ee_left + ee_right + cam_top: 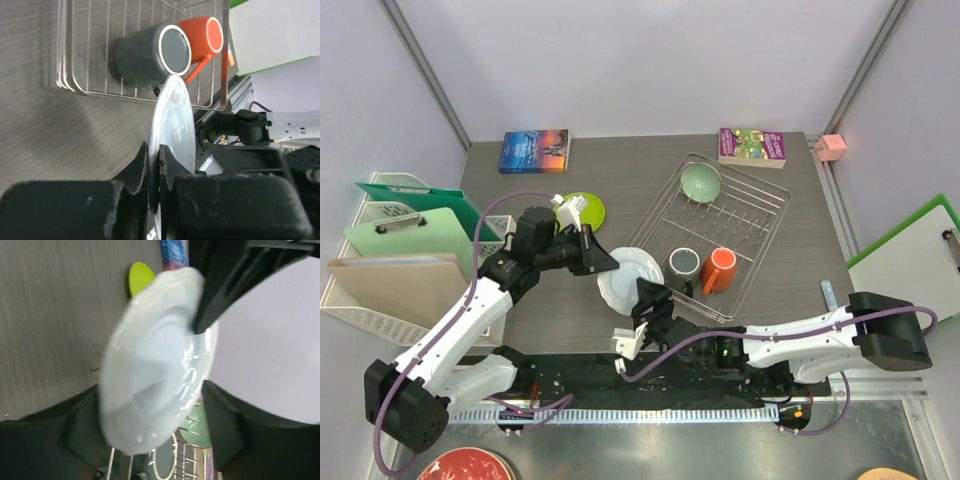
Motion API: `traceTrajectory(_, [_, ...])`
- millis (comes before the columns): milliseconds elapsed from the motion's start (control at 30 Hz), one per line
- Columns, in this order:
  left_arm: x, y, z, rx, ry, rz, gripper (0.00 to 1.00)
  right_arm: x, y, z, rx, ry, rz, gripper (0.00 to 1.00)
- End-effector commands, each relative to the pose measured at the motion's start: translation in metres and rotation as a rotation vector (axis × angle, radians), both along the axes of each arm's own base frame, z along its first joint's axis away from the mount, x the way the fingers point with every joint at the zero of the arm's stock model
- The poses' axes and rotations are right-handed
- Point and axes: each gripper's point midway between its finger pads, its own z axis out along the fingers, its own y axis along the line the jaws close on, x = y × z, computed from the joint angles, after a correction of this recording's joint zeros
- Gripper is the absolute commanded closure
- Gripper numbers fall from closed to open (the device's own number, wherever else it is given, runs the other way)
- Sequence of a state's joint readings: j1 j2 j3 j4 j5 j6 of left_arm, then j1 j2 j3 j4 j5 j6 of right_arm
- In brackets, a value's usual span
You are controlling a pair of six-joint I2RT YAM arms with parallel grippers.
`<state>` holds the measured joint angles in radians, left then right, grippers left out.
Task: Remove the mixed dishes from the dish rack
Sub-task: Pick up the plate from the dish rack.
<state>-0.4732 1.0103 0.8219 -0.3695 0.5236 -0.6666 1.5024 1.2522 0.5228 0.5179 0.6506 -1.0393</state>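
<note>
One view, left wrist, shows left hand (155,156) pinching grey plate (175,120)

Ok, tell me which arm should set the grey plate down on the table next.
Left. The left gripper is shut on the light grey plate at its rim; the right gripper stands open around it, gripping nothing.

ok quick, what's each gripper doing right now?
left gripper: closed on the rim of the grey plate.
right gripper: open, one finger on each side of the plate, not gripping it.
</note>
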Motion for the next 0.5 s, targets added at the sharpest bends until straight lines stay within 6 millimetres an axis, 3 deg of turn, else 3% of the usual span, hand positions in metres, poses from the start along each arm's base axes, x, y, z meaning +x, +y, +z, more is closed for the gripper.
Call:
traceTrajectory(0, [0.012,-0.001,0.018,-0.038,-0.106,0.036,1.0,0.005,0.0,0.057,0.305,0.135,-0.112,0.16])
traceTrajectory(33, [0.015,0.0,0.021,-0.041,-0.118,0.052,1.0,0.006,-0.001,0.059,0.321,0.151,-0.129,0.0])
traceTrajectory(167, [0.028,0.002,0.037,-0.07,-0.16,0.119,1.0,0.006,-0.009,0.068,0.427,0.256,-0.177,0.0])
traceTrajectory(233, [0.036,0.006,0.049,-0.093,-0.184,0.166,1.0,0.003,-0.012,0.085,0.565,0.352,-0.193,0.0])
traceTrajectory(467, [0.084,0.053,0.08,-0.145,-0.24,0.491,1.0,-0.008,-0.039,0.141,1.039,0.701,-0.218,0.01])
